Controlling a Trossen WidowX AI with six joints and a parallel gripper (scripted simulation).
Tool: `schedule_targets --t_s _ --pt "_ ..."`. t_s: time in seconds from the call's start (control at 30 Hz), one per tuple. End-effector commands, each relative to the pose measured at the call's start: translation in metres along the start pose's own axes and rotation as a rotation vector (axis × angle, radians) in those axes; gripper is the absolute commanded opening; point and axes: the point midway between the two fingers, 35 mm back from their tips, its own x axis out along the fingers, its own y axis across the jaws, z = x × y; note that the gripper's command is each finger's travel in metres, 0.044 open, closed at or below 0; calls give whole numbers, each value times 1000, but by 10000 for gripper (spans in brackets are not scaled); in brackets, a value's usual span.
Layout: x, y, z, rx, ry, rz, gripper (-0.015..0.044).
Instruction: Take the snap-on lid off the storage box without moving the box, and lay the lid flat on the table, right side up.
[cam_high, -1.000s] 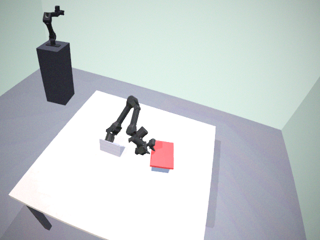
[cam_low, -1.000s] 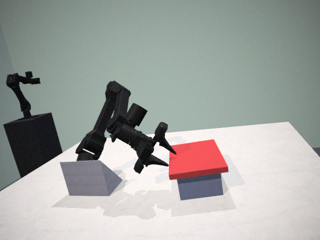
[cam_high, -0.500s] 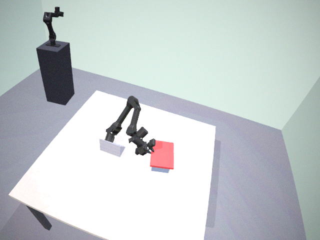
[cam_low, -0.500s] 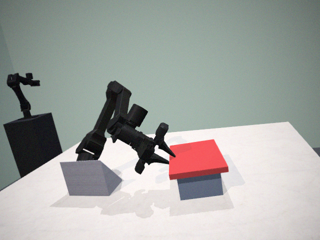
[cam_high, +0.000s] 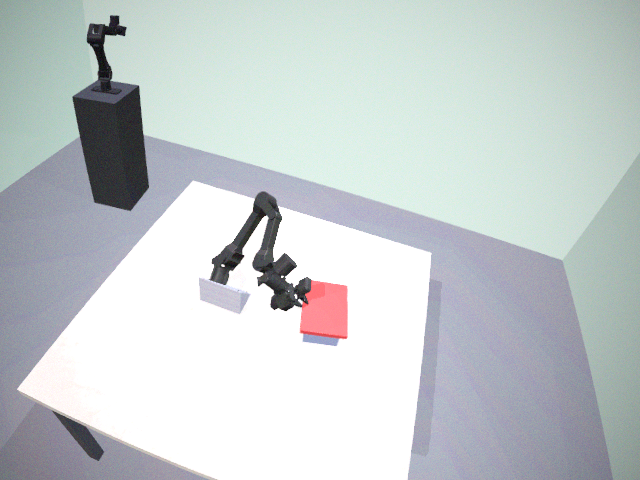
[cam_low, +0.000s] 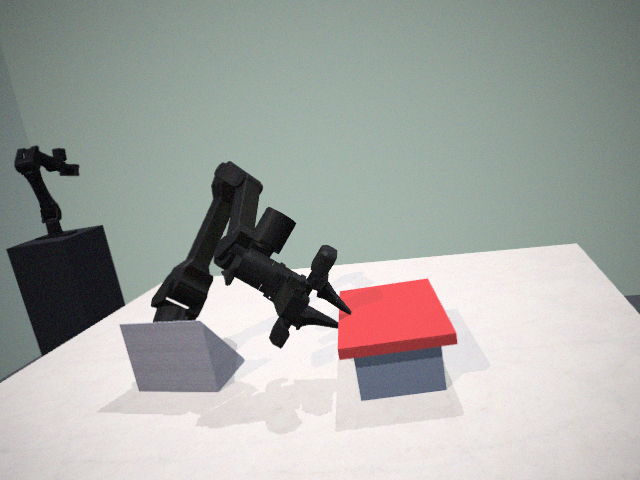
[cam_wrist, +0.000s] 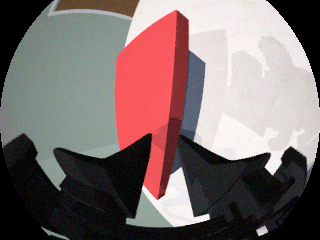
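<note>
The red lid (cam_high: 328, 310) (cam_low: 398, 315) (cam_wrist: 145, 85) sits flat on top of the blue-grey storage box (cam_high: 320, 339) (cam_low: 402, 374) (cam_wrist: 196, 87), and its rim overhangs the box walls. My gripper (cam_high: 304, 303) (cam_low: 344, 319) (cam_wrist: 164, 138) is shut on the lid's edge, on the side toward the arm's base. It reaches in tilted downward, with one finger over the lid's top and the other below the overhang. The lower fingertip is hidden behind the lid in the exterior view. The box stands on the table.
A grey wedge-shaped block (cam_high: 222, 297) (cam_low: 168, 356) stands on the table (cam_high: 206, 387) (cam_low: 542, 413) beside the arm's base. A second arm (cam_high: 100, 56) (cam_low: 41, 193) stands on a dark pedestal (cam_high: 116, 149) (cam_low: 67, 289) away from the table.
</note>
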Motion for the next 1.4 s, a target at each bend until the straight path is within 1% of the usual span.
schedule_targets --t_s 0.0,1.37 --pt "-1 2 0 -2 0 2 0" --pt "-7 7 0 -3 0 2 0"
